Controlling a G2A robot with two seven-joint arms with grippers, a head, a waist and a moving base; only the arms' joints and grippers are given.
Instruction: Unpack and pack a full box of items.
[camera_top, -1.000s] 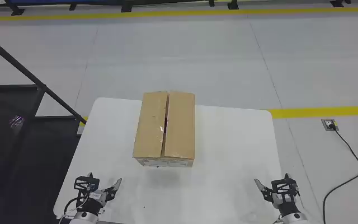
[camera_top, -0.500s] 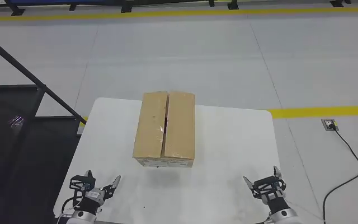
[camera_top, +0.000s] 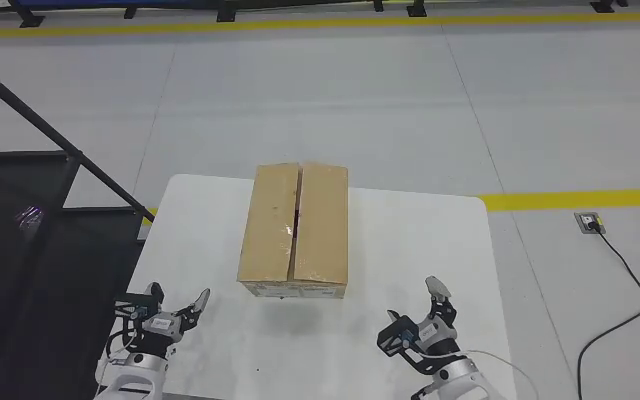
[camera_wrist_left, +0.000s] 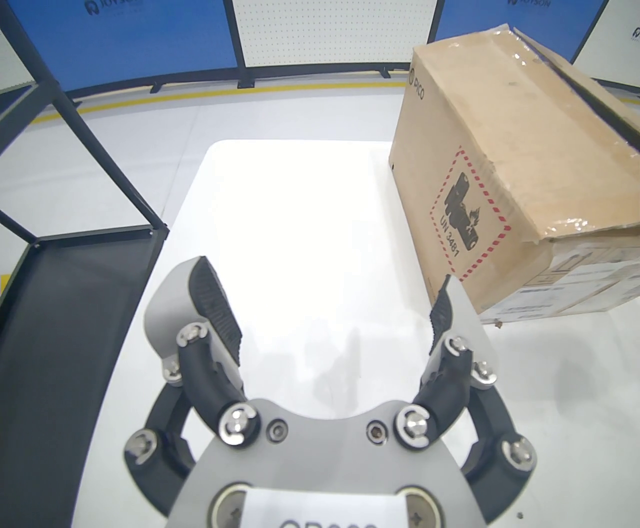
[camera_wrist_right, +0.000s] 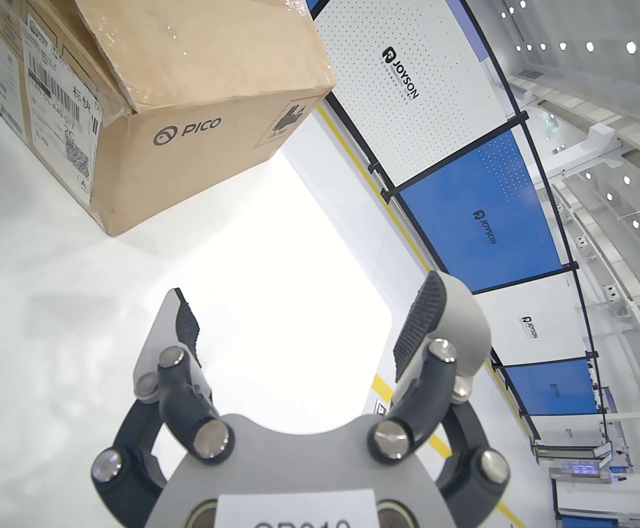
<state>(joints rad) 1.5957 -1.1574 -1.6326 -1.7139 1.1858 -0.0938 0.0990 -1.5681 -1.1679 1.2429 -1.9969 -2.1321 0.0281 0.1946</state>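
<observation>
A: Where does the box (camera_top: 295, 230) stand?
B: Near the centre of the white table (camera_top: 420, 240), top flaps closed, their seam running lengthwise.
A: State of the left gripper (camera_wrist_left: 325, 280)?
B: Fingers spread apart, nothing held. It sits by the table's front left corner, apart from the box.
A: And the right gripper (camera_wrist_right: 305, 290)?
B: Likewise spread and empty, over the front right area, angled toward the box's near corner.

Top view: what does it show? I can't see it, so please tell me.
A closed brown cardboard box sits in the middle of a white table. Nearer the camera, the left gripper and right gripper hover above the table's near part, one to each side of the box, both with jaws open and holding nothing.
</observation>
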